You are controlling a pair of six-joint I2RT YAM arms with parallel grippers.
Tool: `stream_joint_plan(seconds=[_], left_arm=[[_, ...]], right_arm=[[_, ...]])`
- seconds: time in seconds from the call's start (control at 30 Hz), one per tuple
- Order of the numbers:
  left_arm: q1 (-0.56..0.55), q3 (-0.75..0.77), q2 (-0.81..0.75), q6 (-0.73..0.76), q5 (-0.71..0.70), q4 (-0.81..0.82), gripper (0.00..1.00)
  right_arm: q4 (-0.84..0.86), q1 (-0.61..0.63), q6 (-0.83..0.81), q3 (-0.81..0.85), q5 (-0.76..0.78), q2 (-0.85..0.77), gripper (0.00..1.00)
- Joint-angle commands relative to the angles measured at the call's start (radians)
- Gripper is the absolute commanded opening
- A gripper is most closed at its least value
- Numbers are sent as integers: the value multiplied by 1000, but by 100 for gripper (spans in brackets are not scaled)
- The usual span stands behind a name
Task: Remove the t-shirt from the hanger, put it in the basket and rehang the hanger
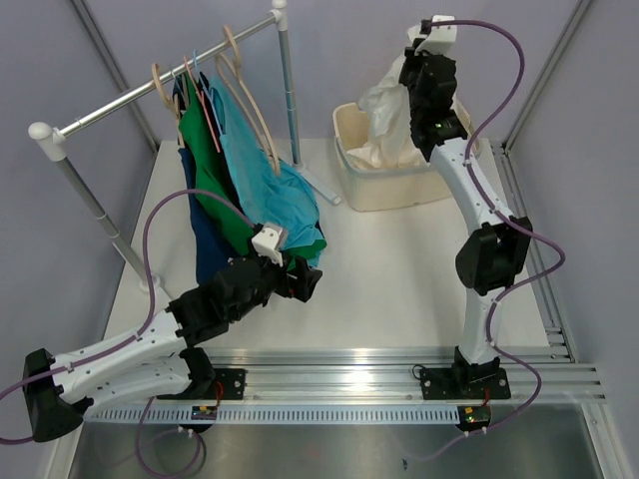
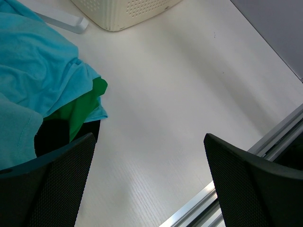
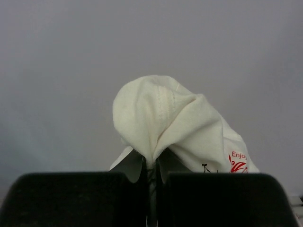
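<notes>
The white t-shirt with a red print hangs bunched from my right gripper, its lower part draping into the cream basket. In the right wrist view my right gripper is shut on a fold of the t-shirt. A bare pale wood hanger hangs at the right end of the rail, in front of the teal shirt. My left gripper is open and empty, well above the table by the teal shirt's hem; its jaws stand wide apart in the left wrist view.
The clothes rail carries the teal shirt, a green shirt, a dark blue garment and more hangers, one of them pink. The rail's foot lies beside the basket. An aluminium rail runs along the near edge.
</notes>
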Motion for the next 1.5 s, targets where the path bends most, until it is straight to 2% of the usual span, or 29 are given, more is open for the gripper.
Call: stream_joint_plan(seconds=[0.0,0.23,0.43,0.53,0.6,0.73,0.8,0.97,1.1,1.13,1.17,1.23,1.33,1.37,1.47], left_arm=[[-3,18,-2,-7,10,61,99],[-3,14,-16,-1,3,61,99],[-3,9,-25,2,-11,59,99],[-3,9,-25,0,-11,61,99],[-3,12,-19,0,-5,61,99],[-3,14,-15,7,-8,59,99],[-3,14,-19,8,-13,56,99],[-3,14,-19,8,-10,58,99],[-3,15,-15,11,-8,56,99],[-3,15,-12,13,-10,56,99],[-3,15,-10,14,-11,56,99],[-3,17,-10,17,-14,55,99],[-3,17,-8,22,-17,55,99],[-3,17,-7,25,-25,55,99],[-3,23,7,43,-17,56,99]], right_arm=[[125,-35,-9,-121,-1,-2,0],[41,-57,109,-194,-35,55,2],[-13,-55,236,-267,42,80,5],[-108,-57,329,-277,48,106,6],[-210,-57,375,-276,80,121,14],[-398,-63,521,-241,140,158,22],[-505,-75,558,-193,123,194,27],[-596,-87,580,-130,33,250,31],[-659,-92,592,-75,-3,256,52],[-671,-92,589,-64,-7,250,70],[-679,-93,587,-61,-18,229,75],[-708,-93,571,-40,-30,183,84],[-763,-92,560,-14,-58,98,91],[-771,-92,564,-21,-88,71,99],[-778,-92,597,-96,-147,-47,100]])
